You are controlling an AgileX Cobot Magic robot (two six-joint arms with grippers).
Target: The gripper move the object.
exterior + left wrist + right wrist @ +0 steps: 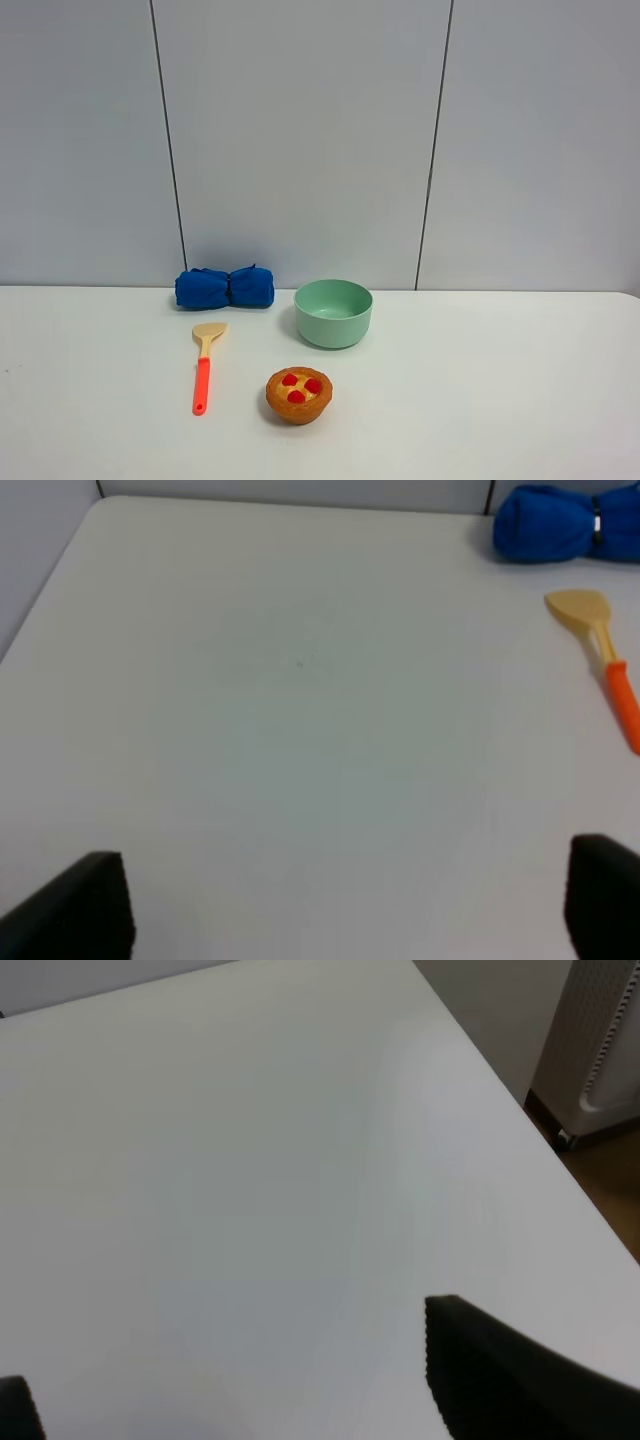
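On the white table [500, 380] lie a blue rolled cloth [225, 288], a wooden spatula with an orange handle [205, 366], a mint green bowl [333, 312] and a small tart with red berries [298, 394]. Neither gripper shows in the exterior high view. In the left wrist view my left gripper [340, 910] is open and empty over bare table, well apart from the spatula [603, 650] and the cloth [565, 522]. In the right wrist view my right gripper [230, 1380] is open and empty over bare table [250, 1160].
A grey panelled wall [300, 140] stands behind the table. The right wrist view shows the table's edge [500, 1080] with floor and a white appliance [600, 1040] beyond it. The left wrist view shows the table's far left corner [95, 505].
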